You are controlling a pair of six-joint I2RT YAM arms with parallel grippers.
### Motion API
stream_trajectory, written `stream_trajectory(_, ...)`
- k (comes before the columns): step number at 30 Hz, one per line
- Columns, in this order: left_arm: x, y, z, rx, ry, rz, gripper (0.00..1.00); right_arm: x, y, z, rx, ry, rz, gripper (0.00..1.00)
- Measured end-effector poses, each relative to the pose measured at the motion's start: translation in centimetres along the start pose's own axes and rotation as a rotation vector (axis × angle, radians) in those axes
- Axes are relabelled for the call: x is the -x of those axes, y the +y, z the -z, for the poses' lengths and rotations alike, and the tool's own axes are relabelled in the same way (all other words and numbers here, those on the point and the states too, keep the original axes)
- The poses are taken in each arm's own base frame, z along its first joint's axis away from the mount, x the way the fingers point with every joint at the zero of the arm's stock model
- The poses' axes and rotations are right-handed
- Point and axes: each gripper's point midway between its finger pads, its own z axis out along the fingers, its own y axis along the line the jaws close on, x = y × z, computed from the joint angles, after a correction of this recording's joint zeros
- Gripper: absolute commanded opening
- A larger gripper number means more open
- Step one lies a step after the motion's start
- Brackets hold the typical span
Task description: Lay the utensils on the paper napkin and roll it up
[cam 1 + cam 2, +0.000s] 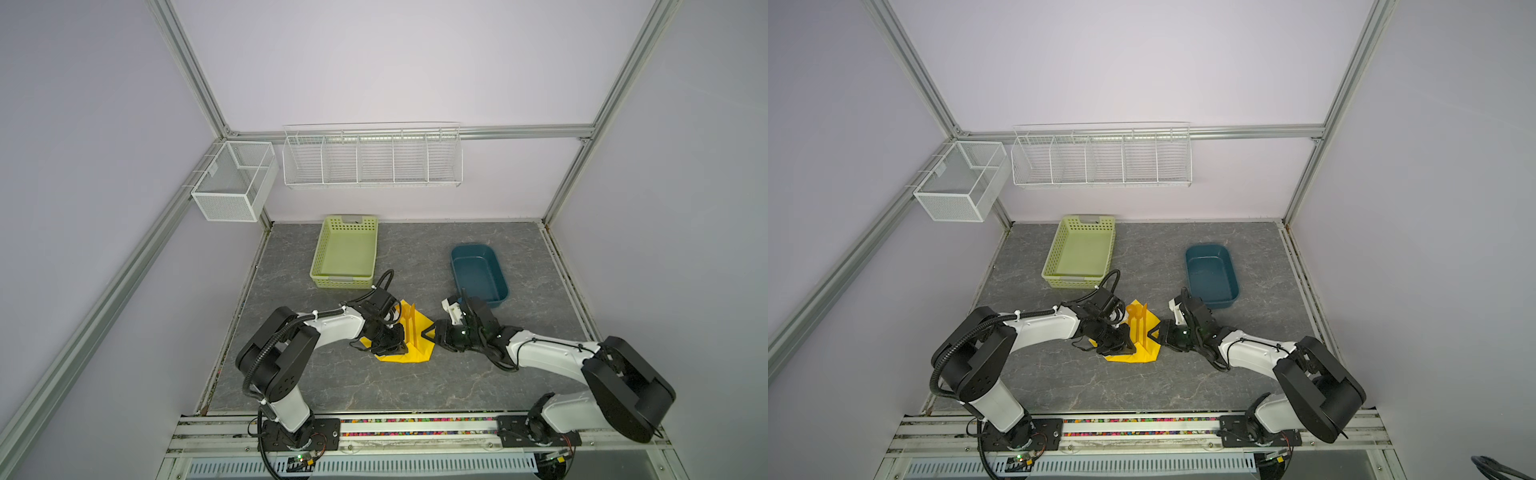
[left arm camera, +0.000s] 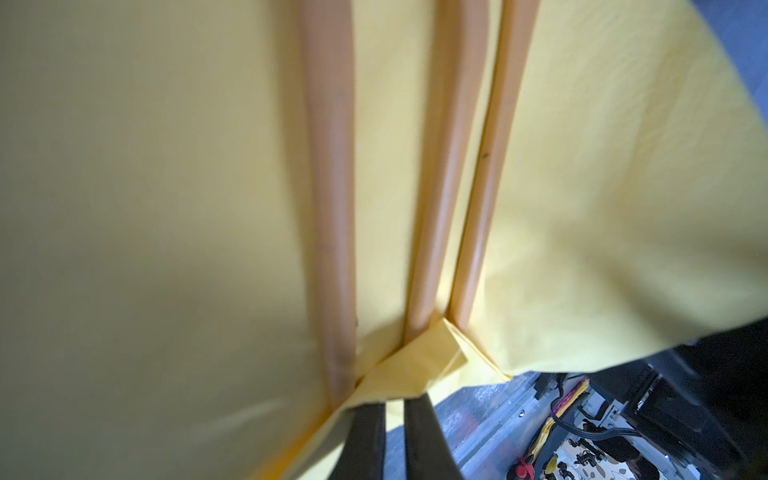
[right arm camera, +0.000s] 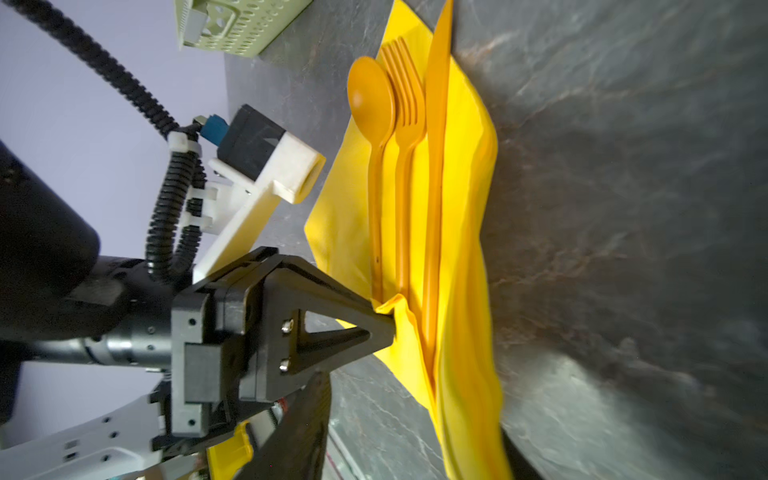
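Note:
The yellow paper napkin (image 1: 420,332) (image 1: 1149,328) lies mid-table between both arms. On it rest the utensils (image 1: 409,322), orange-brown, side by side: a spoon (image 3: 372,99), a fork (image 3: 405,120) and a knife (image 3: 436,133). In the left wrist view their three handles (image 2: 440,187) run toward the jaws. My left gripper (image 2: 395,405) (image 3: 388,326) is shut on a folded-up napkin corner by the handle ends. My right gripper (image 3: 415,409) (image 1: 430,334) stands open at the napkin's opposite side. The napkin's raised edge (image 3: 469,374) hangs between its jaws.
A light green basket (image 1: 319,249) sits behind the left arm. A dark blue tub (image 1: 501,272) stands behind the right arm's wrist. White wire racks (image 1: 372,160) hang on the back wall and a mesh box on the left wall. Grey marbled table (image 1: 332,374) surrounds the napkin.

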Motion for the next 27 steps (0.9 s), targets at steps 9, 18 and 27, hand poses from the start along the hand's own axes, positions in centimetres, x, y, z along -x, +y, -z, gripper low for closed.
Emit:
stream_trajectory(9, 0.0, 0.0, 0.0, 0.0, 0.0, -0.001, 0.13, 0.3, -1.2, -0.6, -0.135, 0.057, 0.023, 0.35)
stream_trajectory(18, 0.0, 0.0, 0.0, 0.0, 0.0, -0.002, 0.13, -0.3, -3.4, -1.0, -0.269, 0.113, 0.033, 0.2)
stream_trajectory(27, 0.0, 0.0, 0.0, 0.0, 0.0, -0.002, 0.13, -0.8, -4.3, -1.2, -0.4, 0.147, 0.088, 0.2)
